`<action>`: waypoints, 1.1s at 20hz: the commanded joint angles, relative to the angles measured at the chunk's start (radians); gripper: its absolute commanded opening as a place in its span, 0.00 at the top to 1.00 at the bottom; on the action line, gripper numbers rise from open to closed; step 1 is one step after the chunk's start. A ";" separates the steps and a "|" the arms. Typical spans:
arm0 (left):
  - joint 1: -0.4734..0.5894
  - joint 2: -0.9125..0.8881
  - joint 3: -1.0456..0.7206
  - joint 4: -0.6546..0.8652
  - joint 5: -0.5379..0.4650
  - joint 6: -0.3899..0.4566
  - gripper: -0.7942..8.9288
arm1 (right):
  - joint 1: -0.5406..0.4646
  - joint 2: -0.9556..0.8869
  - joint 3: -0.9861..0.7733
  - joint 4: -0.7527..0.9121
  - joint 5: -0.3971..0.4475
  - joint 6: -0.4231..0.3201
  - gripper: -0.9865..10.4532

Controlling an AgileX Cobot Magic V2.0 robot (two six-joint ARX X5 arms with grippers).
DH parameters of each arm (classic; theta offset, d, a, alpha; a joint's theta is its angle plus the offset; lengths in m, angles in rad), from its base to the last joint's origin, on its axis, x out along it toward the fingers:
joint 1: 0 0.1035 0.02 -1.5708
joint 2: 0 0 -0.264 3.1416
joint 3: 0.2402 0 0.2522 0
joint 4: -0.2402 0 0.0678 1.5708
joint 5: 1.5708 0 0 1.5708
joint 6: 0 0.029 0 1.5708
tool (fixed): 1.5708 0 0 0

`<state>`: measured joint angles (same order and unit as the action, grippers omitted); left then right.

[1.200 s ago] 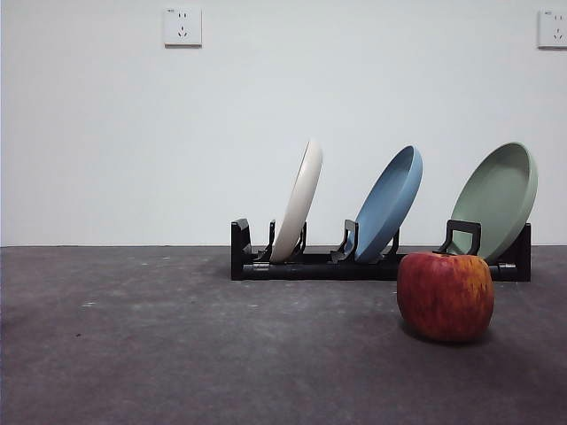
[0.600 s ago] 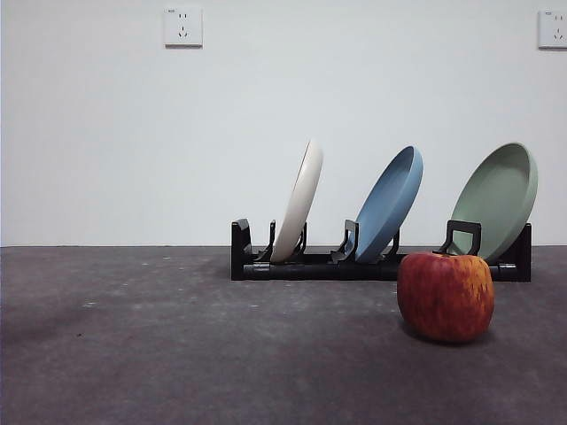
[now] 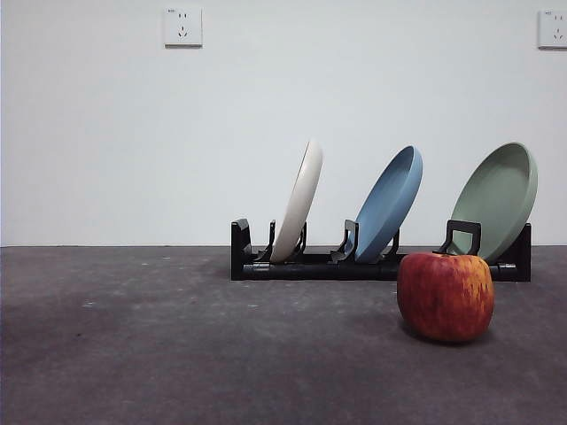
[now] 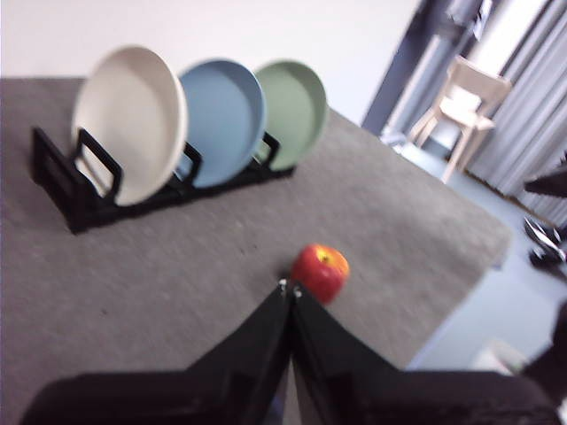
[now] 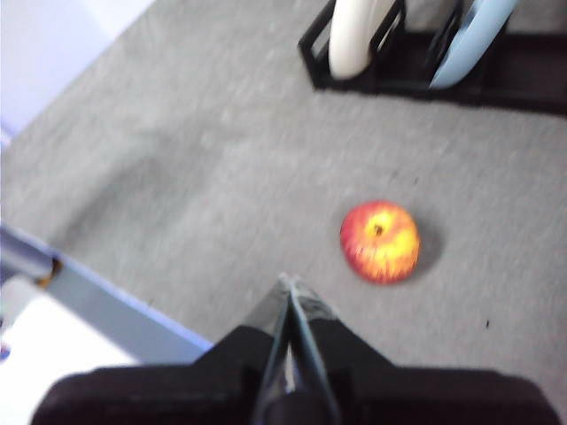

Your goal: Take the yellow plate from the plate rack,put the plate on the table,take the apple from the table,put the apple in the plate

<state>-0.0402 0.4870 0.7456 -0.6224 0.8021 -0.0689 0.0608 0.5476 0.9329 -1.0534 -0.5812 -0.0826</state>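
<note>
The yellow plate [image 3: 299, 202], cream-coloured, leans upright in the left slot of the black plate rack [image 3: 310, 266]; the left wrist view shows the plate [image 4: 130, 122] nearest in the rack [image 4: 62, 181]. The red apple [image 3: 445, 296] rests on the table [image 3: 177, 354] in front of the rack's right end. Neither gripper appears in the front view. My left gripper [image 4: 290, 288] is shut, high above the table, short of the apple [image 4: 320, 272]. My right gripper [image 5: 288, 282] is shut too, hovering near the table's edge, apart from the apple [image 5: 381, 241].
A blue plate [image 3: 389, 204] and a pale green plate [image 3: 499, 198] lean in the rack's middle and right slots. The table edge [image 5: 115, 297] lies close under the right gripper. A chair [image 4: 462, 97] stands beyond the table. Wall sockets [image 3: 182, 27] are on the back wall.
</note>
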 commanded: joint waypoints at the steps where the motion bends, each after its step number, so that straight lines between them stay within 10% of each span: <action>1: 0.001 0.017 0.037 -0.092 0.019 0.110 0.93 | 0.010 0.021 0.040 -0.085 -0.004 -0.082 0.92; 6: 0.001 0.022 0.056 -0.135 0.011 0.129 0.90 | 0.013 0.024 0.047 -0.097 0.012 -0.090 0.89; 10: 0.001 0.022 0.062 -0.135 0.011 0.117 0.43 | 0.013 0.024 0.047 -0.096 0.012 -0.054 0.34; 22: -0.057 0.202 0.114 0.069 -0.024 0.033 0.43 | 0.013 0.024 0.047 -0.095 0.012 -0.038 0.34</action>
<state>-0.0956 0.6872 0.8589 -0.5575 0.7761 -0.0208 0.0719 0.5720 0.9779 -1.1549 -0.5694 -0.1276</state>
